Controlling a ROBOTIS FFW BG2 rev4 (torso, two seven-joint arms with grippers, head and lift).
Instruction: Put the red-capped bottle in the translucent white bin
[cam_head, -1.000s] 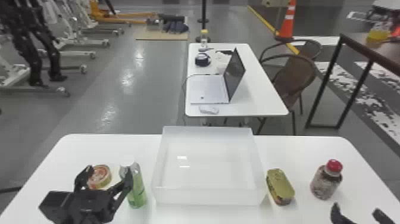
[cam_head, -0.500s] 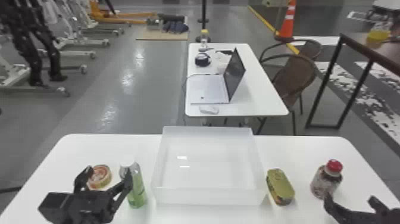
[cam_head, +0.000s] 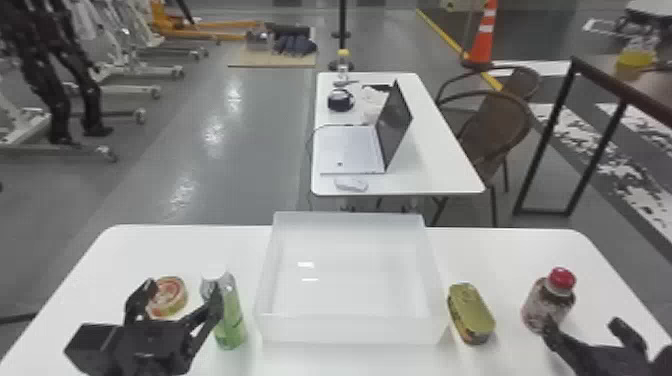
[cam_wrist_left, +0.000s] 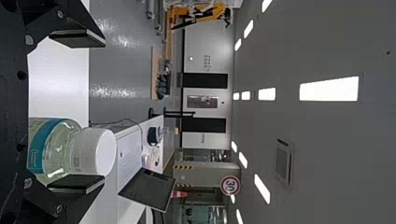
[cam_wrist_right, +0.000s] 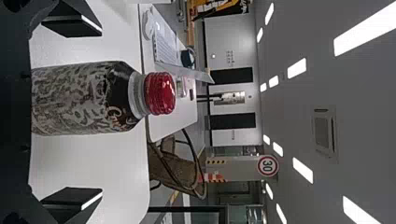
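Note:
The red-capped bottle (cam_head: 548, 300) stands upright at the table's right side. My right gripper (cam_head: 585, 330) is low at the right edge, open, close on the near side of the bottle. In the right wrist view the bottle (cam_wrist_right: 84, 98) lies between the spread fingers of the right gripper (cam_wrist_right: 72, 112), with room on both sides. The translucent white bin (cam_head: 350, 327) stands mid-table with nothing in it. My left gripper (cam_head: 172, 295) is parked open at the left, by the green bottle; its wrist view shows the left gripper (cam_wrist_left: 77, 114) with a white cap beside one finger.
An oval golden tin (cam_head: 471, 312) stands between the bin and the red-capped bottle. Left of the bin are a green bottle (cam_head: 230, 315) and a round tin (cam_head: 169, 296). Behind, a second table (cam_head: 435, 165) holds a laptop.
My right gripper has come farther into view from the lower right, nearer the red-capped bottle, its fingers still apart. The left arm has kept still.

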